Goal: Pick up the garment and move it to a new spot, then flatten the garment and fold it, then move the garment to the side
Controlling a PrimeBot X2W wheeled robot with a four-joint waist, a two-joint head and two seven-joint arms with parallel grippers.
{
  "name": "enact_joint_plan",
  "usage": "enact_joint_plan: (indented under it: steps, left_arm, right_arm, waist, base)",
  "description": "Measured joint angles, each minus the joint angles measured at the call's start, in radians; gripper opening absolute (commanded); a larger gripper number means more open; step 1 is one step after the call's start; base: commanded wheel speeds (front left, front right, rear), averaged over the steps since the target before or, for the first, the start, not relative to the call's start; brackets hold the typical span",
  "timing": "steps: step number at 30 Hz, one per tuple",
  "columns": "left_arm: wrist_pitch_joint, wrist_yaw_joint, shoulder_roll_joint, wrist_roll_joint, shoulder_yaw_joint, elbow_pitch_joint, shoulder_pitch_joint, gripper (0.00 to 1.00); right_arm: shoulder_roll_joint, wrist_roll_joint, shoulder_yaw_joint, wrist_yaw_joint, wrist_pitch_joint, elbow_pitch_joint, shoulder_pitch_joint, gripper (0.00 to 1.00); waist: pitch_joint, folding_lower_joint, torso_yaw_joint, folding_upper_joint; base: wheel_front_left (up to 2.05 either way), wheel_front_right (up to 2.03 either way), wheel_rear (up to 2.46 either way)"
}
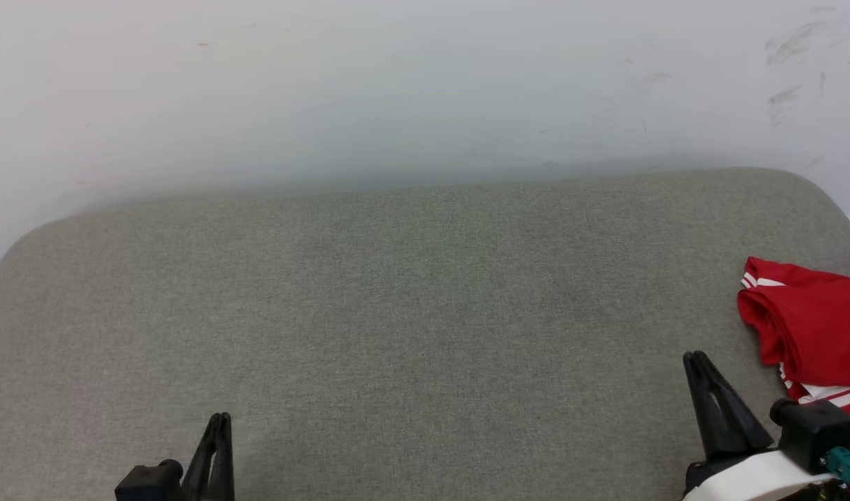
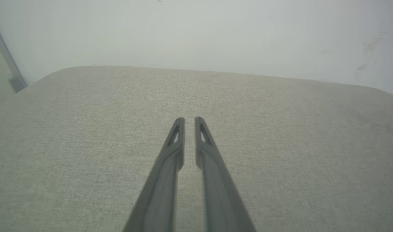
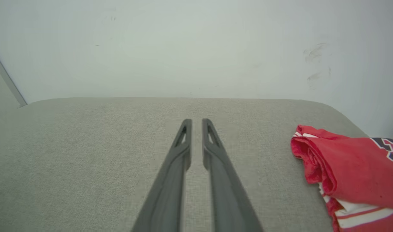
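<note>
The garment (image 1: pixel 814 320) lies folded in a red bundle with white striped trim at the right edge of the grey fabric surface (image 1: pixel 425 313). In the right wrist view the garment (image 3: pixel 350 167) shows part of its dark lettering at the far right. My right gripper (image 1: pixel 696 356) hovers just left of it, apart from it. Its two fingers (image 3: pixel 196 120) stand nearly parallel with a narrow gap and nothing between them. My left gripper (image 1: pixel 221 417) is at the lower left, far from the garment, and its fingers (image 2: pixel 190 120) also stand a slit apart and empty.
A pale wall (image 1: pixel 425 83) with a few scuff marks rises right behind the padded surface. The surface has rounded back corners, and its right edge lies under the garment. A grey strip (image 2: pixel 9 64) runs along the wall at the far left.
</note>
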Motion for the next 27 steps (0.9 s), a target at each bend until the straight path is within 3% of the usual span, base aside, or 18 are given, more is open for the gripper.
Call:
enact_joint_plan:
  steps: [27]
  left_arm:
    - [0.119,-0.017,-0.006,-0.476,0.018,0.020,-0.061,0.00]
  right_arm:
    - [0.000,0.504,-0.013,0.000,0.026,0.115,-0.056,0.00]
  waist:
    - [0.009,0.0000,0.014,0.0000]
  base:
    - [0.00,0.00,0.00]
